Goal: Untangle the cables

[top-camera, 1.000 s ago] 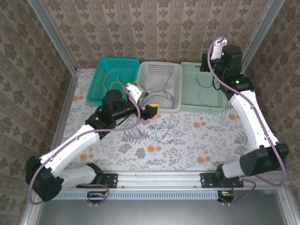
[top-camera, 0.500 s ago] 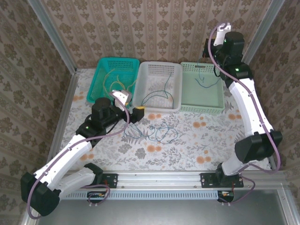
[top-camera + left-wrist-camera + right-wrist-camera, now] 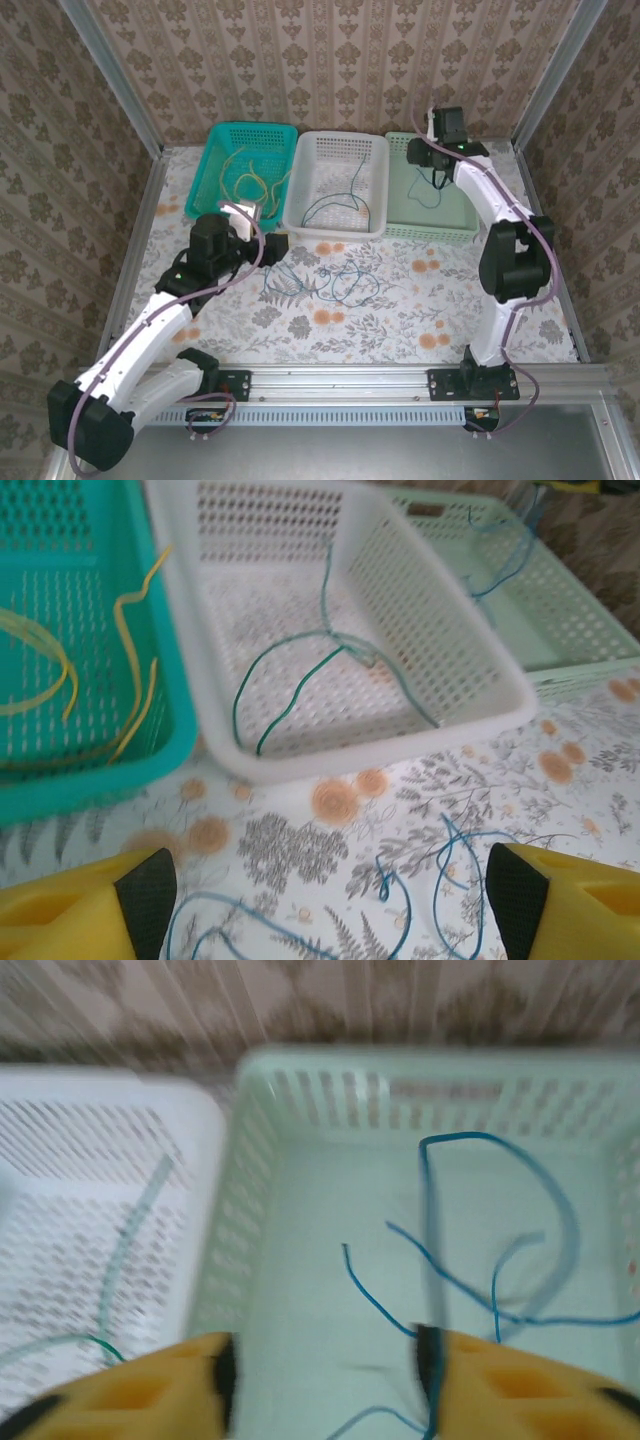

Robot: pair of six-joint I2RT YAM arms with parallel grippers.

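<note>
Left gripper [image 3: 320, 890] hung with jaws wide apart near the tangle [image 3: 340, 283] on the table [image 3: 450, 310], and I saw right gripper [image 3: 322, 1360] parted too, over blue cables [image 3: 372, 1295] in the green basket [image 3: 330, 1060].

The left arm [image 3: 150, 325] lay low and bent, its left fingers [image 3: 70, 910] spread wide. The right arm [image 3: 480, 190] reached far forward, elbow raised, right fingers [image 3: 150, 1390] parted.
</note>
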